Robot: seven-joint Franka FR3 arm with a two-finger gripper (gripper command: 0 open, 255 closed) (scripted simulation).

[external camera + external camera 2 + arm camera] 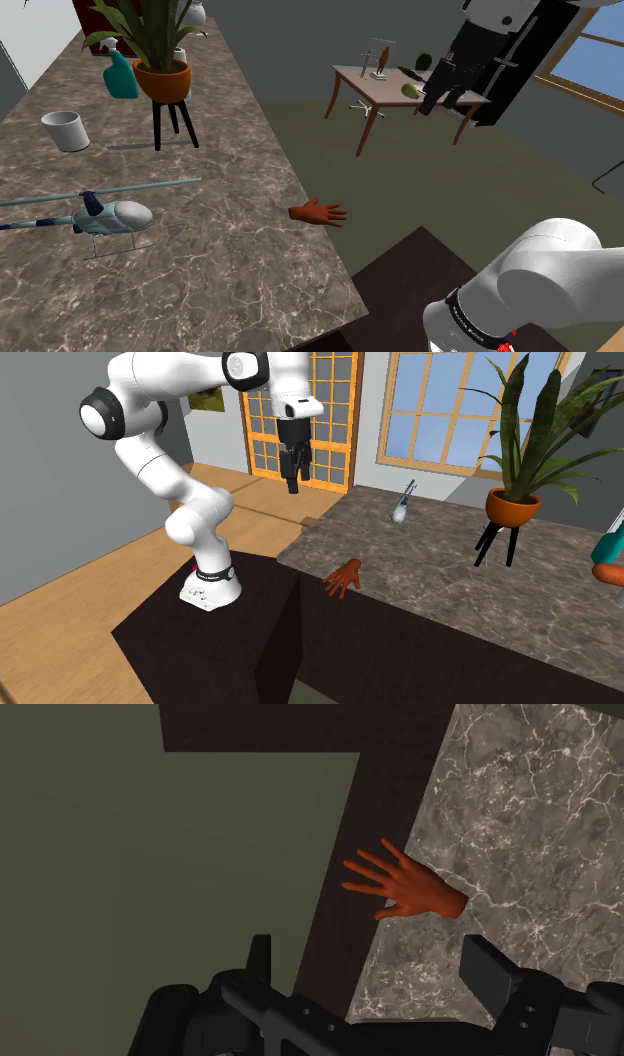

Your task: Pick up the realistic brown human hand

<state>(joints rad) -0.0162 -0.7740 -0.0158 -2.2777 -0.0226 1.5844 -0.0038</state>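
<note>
Roughly, largest first.

1. Counter (210, 260): grey-brown marble-look top w/ pale veins. Long, runs up the shoulder view's left.
2. Arm (150, 462): white, dark joints, bent high over its base, wrist pointing down.
3. Stand (225, 637): dark box, set against the counter's end.
4. Plant (160, 75): long green leaves, orange pot, black legs. At far end of counter.
5. Helicopter (108, 216): pale toy w/ thin rotor. Mid-counter, well apart from item 9.
6. Gripper (370, 949): all black, fingers standing wide apart, nothing betw. them. Hangs high, well above and apart from item 9.
7. Bottle (121, 78): teal spray type, just beside the plant.
8. Cup (66, 131): white, upright, near the bottle.
9. Brown hand (405, 886): the task item. Lies flat at the counter's edge next to the stand. Wrist end sits on the marble, spread fingers poke out past the rim. Nothing touches it.

Step in hand (judged): approach, no contact yet.

Next move calls for:
- Bring gripper down over the hand.
- Turn it so the fingers straddle the palm or wrist across the narrow way.
- Lower till they flank it, then close and lift.

Caution: the hand is low, flat and partly off the rim, so a nudge could prob. tip it over. Best to descend straight and grip nearer the wrist end.
</note>
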